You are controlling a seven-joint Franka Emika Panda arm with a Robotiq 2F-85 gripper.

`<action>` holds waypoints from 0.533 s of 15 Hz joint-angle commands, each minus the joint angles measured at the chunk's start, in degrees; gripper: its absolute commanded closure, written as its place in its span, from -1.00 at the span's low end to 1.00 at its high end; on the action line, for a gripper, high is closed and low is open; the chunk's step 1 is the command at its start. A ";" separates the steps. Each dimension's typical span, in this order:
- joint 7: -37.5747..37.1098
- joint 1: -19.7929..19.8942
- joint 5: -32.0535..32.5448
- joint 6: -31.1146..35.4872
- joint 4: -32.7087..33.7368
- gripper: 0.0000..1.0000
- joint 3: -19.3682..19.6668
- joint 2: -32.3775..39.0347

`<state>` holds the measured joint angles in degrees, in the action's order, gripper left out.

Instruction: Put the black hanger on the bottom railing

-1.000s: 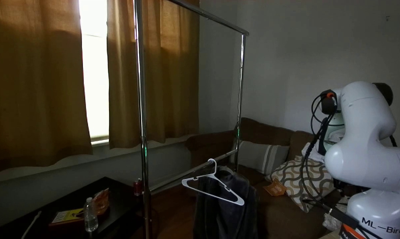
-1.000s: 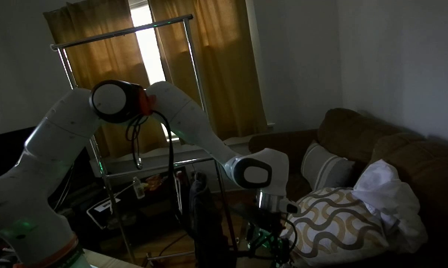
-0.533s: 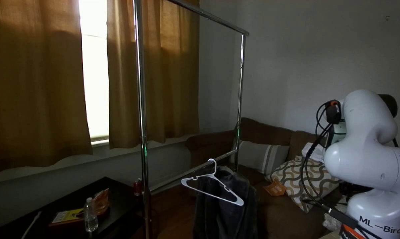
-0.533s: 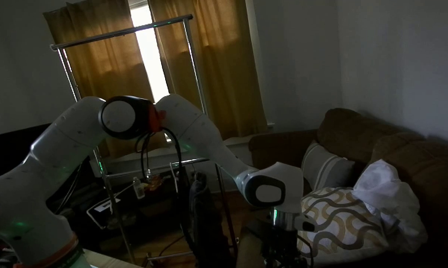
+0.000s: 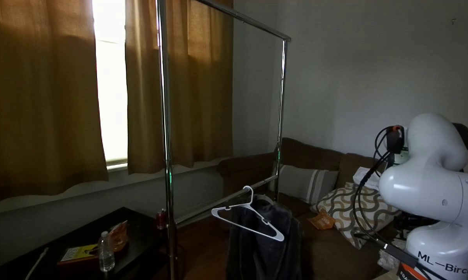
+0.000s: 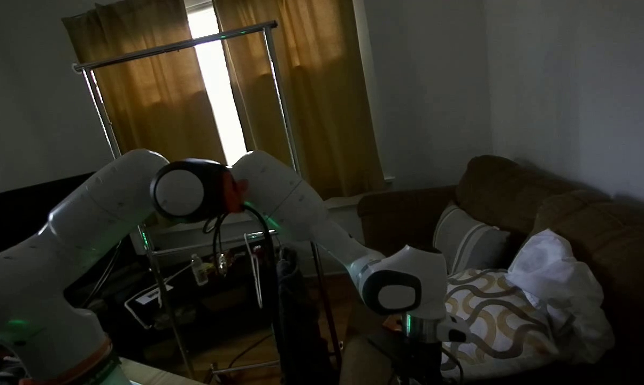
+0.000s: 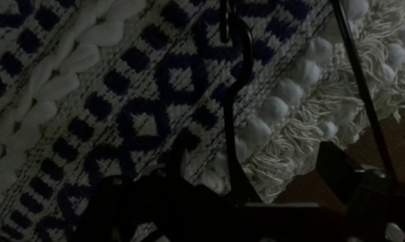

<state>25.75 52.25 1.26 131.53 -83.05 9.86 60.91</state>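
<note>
In an exterior view, the bottom railing [image 5: 210,206], a thin grey metal rod, carries a triangular white hanger [image 5: 246,205] in front of a draped dark garment [image 5: 267,249]. In an exterior view, the smooth, rounded white arm [image 6: 284,198] bends down beside a pillow [image 6: 493,305] patterned with wavy bands; its end is lost in darkness. In the wrist view, the gripper [image 7: 254,148] has its 2 jaws wide apart, the slim, curved neck of the black hanger [image 7: 228,119] between them over coarse woven cloth [image 7: 121,111] with thick braid [image 7: 103,33] and fringe [image 7: 290,148]; contact I cannot tell.
</note>
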 commanded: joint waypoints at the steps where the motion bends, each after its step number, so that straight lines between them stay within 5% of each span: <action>1: 1.88 3.04 -1.54 0.06 6.02 -0.93 -3.36 4.47; 8: 0.44 2.03 0.06 -2.76 14.14 -0.73 -3.32 10.44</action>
<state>25.99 53.78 1.01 131.35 -74.44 6.73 67.23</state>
